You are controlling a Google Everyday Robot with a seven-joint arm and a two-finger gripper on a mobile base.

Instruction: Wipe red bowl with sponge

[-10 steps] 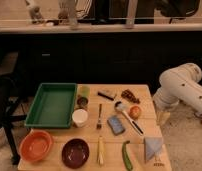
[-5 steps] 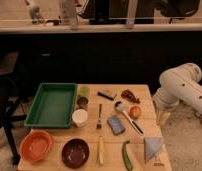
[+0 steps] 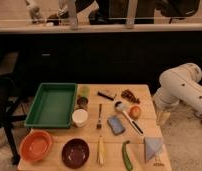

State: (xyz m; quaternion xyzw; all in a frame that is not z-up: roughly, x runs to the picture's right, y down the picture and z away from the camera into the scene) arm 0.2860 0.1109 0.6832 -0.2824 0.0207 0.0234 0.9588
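The red bowl (image 3: 36, 146) sits at the front left corner of the wooden table (image 3: 142, 134), orange-red with a lighter inside. The sponge (image 3: 115, 124), a small blue-grey pad, lies flat near the table's middle, right of a fork (image 3: 99, 116). My white arm (image 3: 181, 87) hangs off the table's right side. The gripper (image 3: 163, 117) points down beside the right edge, open and holding nothing, well away from both the sponge and the bowl.
A dark maroon bowl (image 3: 75, 152) stands next to the red bowl. A green tray (image 3: 33, 112), a white cup (image 3: 80, 117), a brush (image 3: 126, 114), an orange fruit (image 3: 135, 111), a cucumber (image 3: 126, 155) and a folded cloth (image 3: 154, 148) share the table. A dark counter runs behind.
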